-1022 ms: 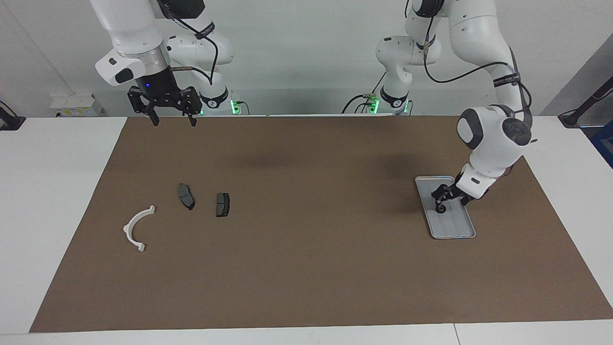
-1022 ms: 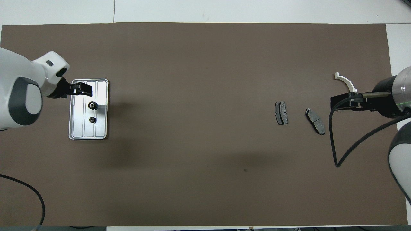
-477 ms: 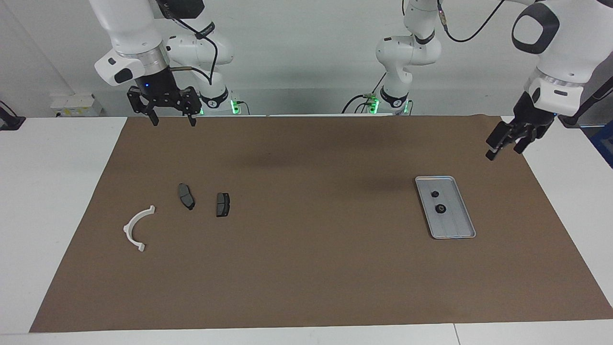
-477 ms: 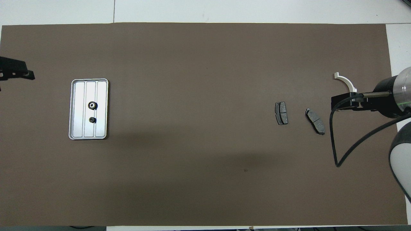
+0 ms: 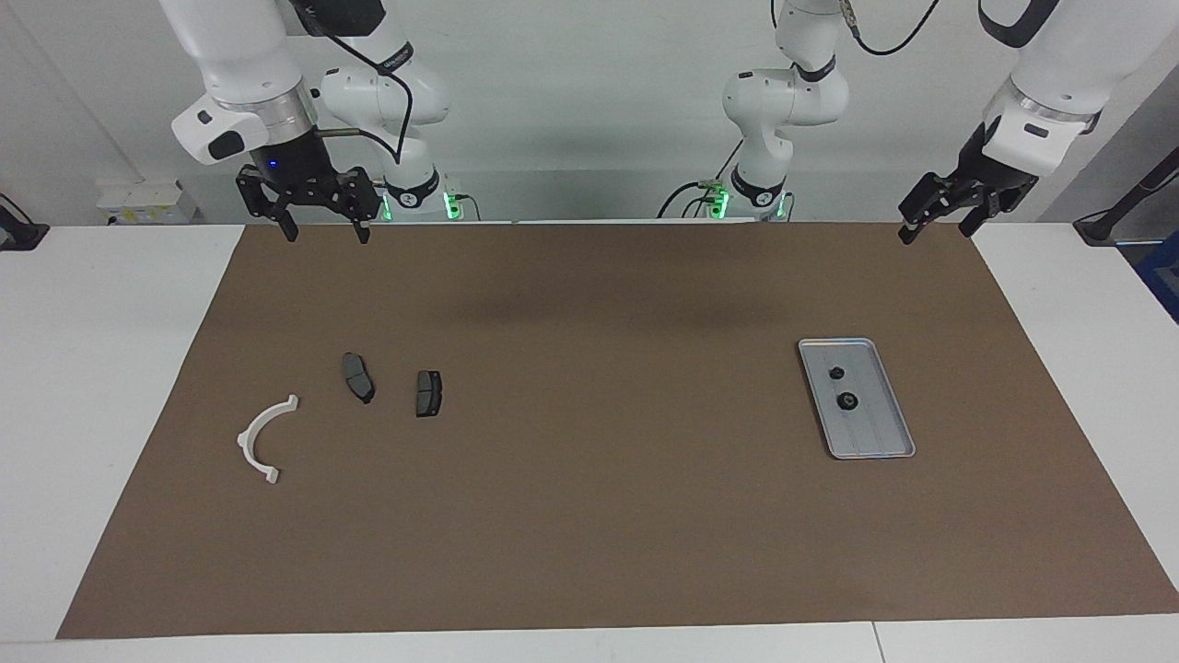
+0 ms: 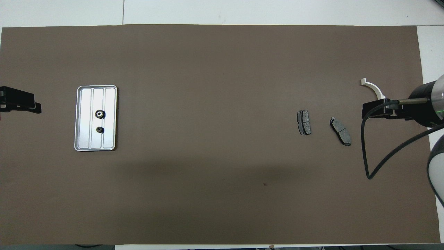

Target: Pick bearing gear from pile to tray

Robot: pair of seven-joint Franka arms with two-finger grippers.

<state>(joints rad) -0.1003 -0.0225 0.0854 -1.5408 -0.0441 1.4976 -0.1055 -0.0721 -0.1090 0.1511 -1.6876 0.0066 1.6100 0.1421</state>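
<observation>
Up near the robots, both grippers hang empty with fingers spread wide: the right gripper (image 5: 320,224) and the left gripper (image 5: 935,223), each over the mat's edge. Farther out, two gears (image 5: 845,401) lie in the tray (image 5: 898,440); two pads (image 5: 428,393) and a white bracket (image 5: 261,439) lie loose.

Robotics laboratory: dual-arm test bench.

Two white robot arms (image 5: 764,101) are mounted on fixed bases at the edge of a white table (image 5: 101,368), with exposed cabling and green status lights at the bases. A brown mat (image 5: 589,516) covers the work surface. The backdrop is a plain white wall (image 5: 571,120). A few small mechanical parts are the only loose items present.
</observation>
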